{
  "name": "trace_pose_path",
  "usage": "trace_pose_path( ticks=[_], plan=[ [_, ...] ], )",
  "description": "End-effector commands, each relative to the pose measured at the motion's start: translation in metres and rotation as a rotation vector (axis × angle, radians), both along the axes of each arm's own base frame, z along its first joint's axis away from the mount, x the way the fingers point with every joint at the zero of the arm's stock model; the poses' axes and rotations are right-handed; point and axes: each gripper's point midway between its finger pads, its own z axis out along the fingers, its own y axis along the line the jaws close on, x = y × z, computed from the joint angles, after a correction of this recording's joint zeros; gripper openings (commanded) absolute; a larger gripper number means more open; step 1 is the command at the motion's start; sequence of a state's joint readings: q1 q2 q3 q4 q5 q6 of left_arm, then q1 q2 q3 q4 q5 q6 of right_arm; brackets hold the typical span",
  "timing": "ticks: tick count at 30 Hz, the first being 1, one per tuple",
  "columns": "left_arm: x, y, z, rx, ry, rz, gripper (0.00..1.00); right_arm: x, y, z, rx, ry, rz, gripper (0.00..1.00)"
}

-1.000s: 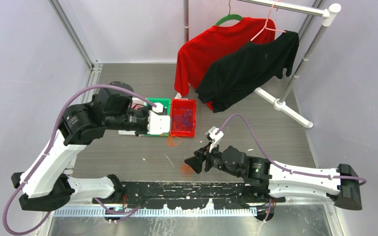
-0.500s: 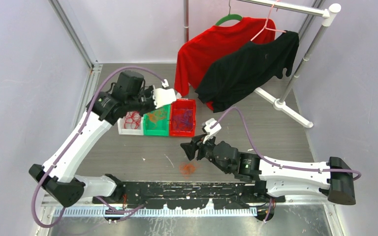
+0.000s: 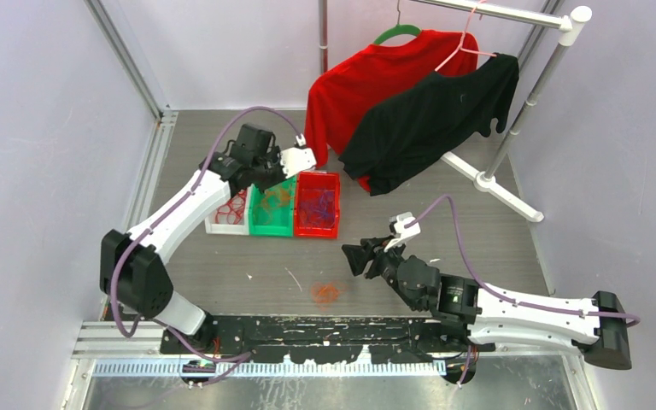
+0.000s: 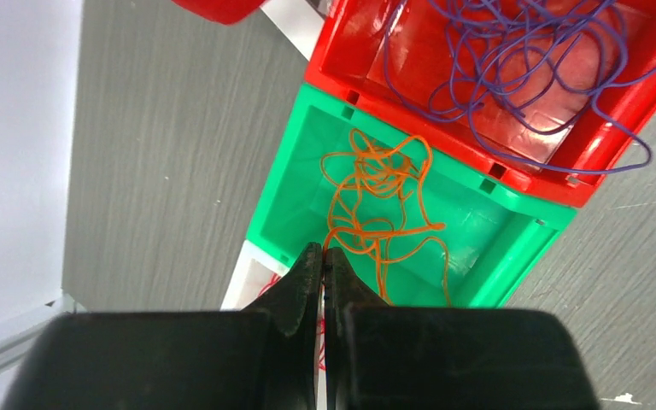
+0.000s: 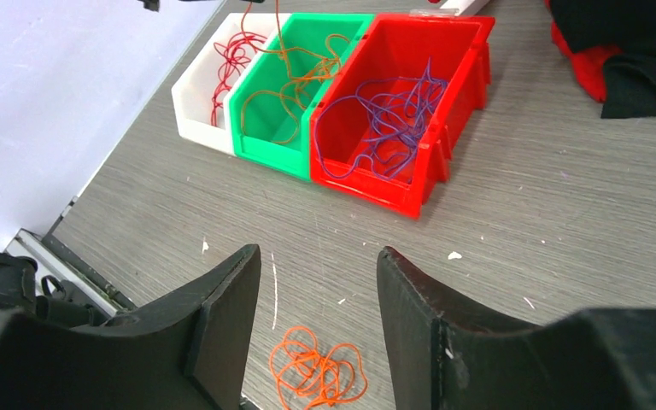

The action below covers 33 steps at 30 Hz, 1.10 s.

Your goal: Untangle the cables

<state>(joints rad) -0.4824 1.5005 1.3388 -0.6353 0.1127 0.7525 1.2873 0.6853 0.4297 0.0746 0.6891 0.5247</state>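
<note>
The sorting looks mostly done. Three bins stand side by side on the far left of the worktop [image 5: 564, 213], and each holds one colour: red cables [image 5: 232, 53] in the white bin [image 5: 190, 111], an orange cable [image 4: 377, 201] in the green bin [image 4: 295, 184] and purple cables [image 5: 393, 115] in the red bin [image 5: 457, 85]. The left fingers [image 4: 305, 278] hang over the far edge of the green bin, pressed together. In the right wrist view an orange strand rises from that bin straight up toward them, so they appear to be pinching the orange cable, which has yet to be let go. What is left, as far as the pictures show, is the small orange tangle [image 5: 316, 373] lying loose on the worktop near the arm bases, well apart from the bins. The right fingers [image 5: 231, 299] stand apart and empty, above the worktop and just beyond that tangle, pointing toward the bins. I judge that this clump has to be picked up, teased loose if it is knotted, and carried to the green bin. Nothing lies between the tangle and the bins except a few pale specks on the worktop. The clothes rail [image 3: 521, 94] with a red shirt [image 3: 350, 85] and a black shirt [image 3: 427, 120] stands far right, and the red shirt's hem hangs close behind the red bin. It could brush an arm reaching that way, though it does not cover the bins.
</note>
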Motion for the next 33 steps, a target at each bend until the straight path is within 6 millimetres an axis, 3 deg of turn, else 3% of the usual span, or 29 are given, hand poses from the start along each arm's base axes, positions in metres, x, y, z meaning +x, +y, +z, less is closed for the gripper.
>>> trace_pose_path(
  ticks=[1, 11, 12, 14, 17, 19, 21, 28, 29, 33],
  plan=[
    [0.027, -0.001, -0.002, -0.013, -0.083, 0.034, 0.0, 0.002, -0.005, 0.0, 0.016, 0.018, -0.033, 0.57],
    [0.028, 0.0, -0.051, 0.007, 0.014, 0.074, 0.01, -0.006, 0.018, -0.023, -0.068, 0.069, 0.055, 0.58],
    [0.026, 0.002, -0.055, 0.014, 0.031, 0.076, 0.08, -0.008, 0.022, -0.028, -0.087, 0.08, 0.072, 0.6],
    [0.018, 0.002, -0.06, 0.015, 0.098, 0.062, 0.35, -0.013, 0.028, -0.041, -0.13, 0.113, 0.11, 0.62],
    [0.003, -0.002, -0.044, -0.045, 0.209, 0.045, 0.8, -0.023, 0.037, -0.06, -0.185, 0.166, 0.168, 0.65],
    [-0.006, -0.005, -0.022, -0.088, 0.248, 0.021, 0.95, -0.03, 0.043, -0.073, -0.226, 0.203, 0.215, 0.66],
    [-0.018, -0.008, -0.002, -0.119, 0.277, -0.002, 1.0, -0.037, 0.049, -0.084, -0.255, 0.232, 0.256, 0.66],
    [-0.078, -0.019, 0.059, -0.256, 0.403, -0.108, 1.0, -0.057, 0.065, -0.13, -0.315, 0.321, 0.376, 0.59],
    [-0.087, -0.02, 0.066, -0.28, 0.417, -0.117, 1.0, -0.058, 0.068, -0.133, -0.309, 0.328, 0.383, 0.56],
    [-0.114, -0.019, 0.081, -0.346, 0.445, -0.112, 1.0, -0.054, 0.074, -0.138, -0.3, 0.323, 0.374, 0.26]
  ],
)
